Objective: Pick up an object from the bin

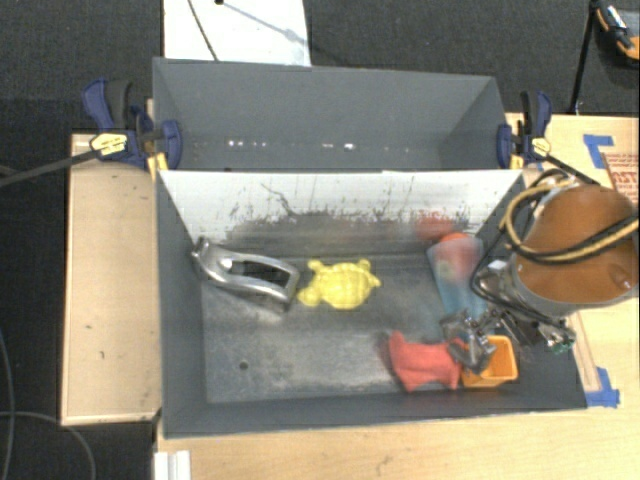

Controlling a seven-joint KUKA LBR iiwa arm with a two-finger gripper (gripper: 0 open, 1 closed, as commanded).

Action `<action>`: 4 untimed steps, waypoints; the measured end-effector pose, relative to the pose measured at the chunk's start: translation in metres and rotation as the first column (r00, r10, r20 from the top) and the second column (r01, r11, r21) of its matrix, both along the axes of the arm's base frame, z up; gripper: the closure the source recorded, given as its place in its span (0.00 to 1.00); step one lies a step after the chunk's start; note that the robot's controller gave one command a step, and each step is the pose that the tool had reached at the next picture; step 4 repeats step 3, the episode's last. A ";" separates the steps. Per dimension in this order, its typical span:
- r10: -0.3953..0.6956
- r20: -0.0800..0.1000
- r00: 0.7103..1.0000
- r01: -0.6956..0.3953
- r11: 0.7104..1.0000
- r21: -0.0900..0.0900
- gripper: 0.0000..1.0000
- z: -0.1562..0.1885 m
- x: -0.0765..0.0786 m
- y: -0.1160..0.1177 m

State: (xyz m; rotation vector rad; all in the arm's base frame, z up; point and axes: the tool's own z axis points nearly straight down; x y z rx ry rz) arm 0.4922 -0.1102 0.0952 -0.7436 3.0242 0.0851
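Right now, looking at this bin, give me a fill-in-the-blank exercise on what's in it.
1. The toy in the middle of the bin is ____ in colour.
2. In the camera view, the silver tool lies on the toy's ____ side.
3. The rag beside the gripper is ____ in colour.
Missing words: yellow; left; red.

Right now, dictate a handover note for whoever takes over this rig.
Gripper: low in the near right corner of the bin, between the red soft thing and the orange block.
Elsewhere: yellow toy mid-bin, silver metal piece to its left, pale blue thing by the right wall.
Done: nothing visibly lifted.
Left: grasp one thing and lift it out.
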 end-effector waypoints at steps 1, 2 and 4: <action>0.000 0.000 1.000 0.000 1.000 0.000 1.00 0.000 0.000 0.000; 0.000 0.000 1.000 0.000 1.000 0.000 1.00 0.000 0.000 0.000; 0.000 0.000 1.000 0.000 1.000 0.000 1.00 0.000 0.000 0.000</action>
